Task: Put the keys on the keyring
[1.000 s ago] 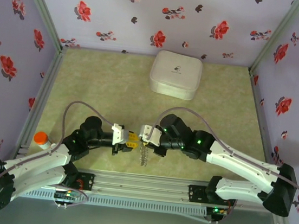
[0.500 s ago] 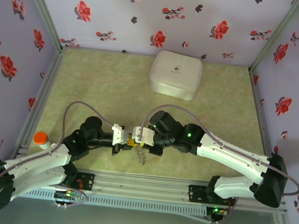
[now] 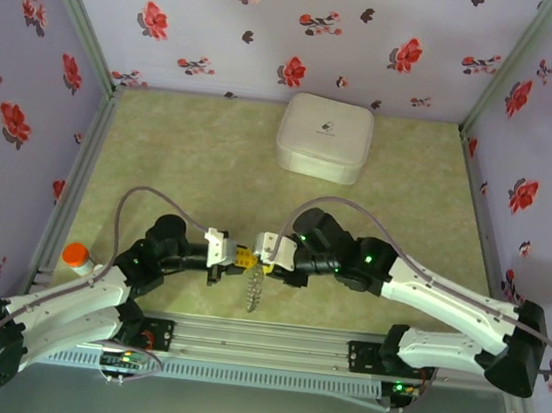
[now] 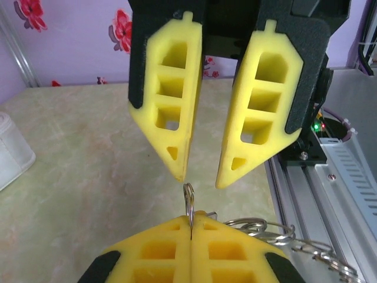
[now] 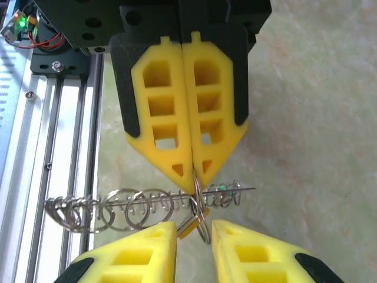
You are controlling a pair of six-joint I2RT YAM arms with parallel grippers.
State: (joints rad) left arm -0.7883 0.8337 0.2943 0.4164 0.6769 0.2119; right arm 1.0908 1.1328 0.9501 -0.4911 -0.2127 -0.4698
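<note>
Both arms meet low on the surface (image 3: 182,155), around 6 o'clock in the overhead view, tip to tip. The left gripper (image 4: 191,227) has its yellow fingers pressed tight together, pinching one thin wire ring at the end of the keyring (image 5: 147,206). The rest of the keyring, a string of linked metal loops, trails away from that pinch. In the overhead view it dangles toward 6 o'clock, just above the front rail.

The right gripper (image 5: 194,227) faces it with its fingers spread, a clear gap between them. The pinched ring stands right in that gap, and neither pad clamps it. In the right wrist view a small yellow-orange piece (image 5: 187,226) sits beside the ring between those spread fingers. Whether it's a key head, I can't tell.

The white box (image 3: 325,137) rests up at 12 o'clock, well apart from the action. An orange-capped item (image 3: 75,255) sits at the 8 o'clock edge.
</note>
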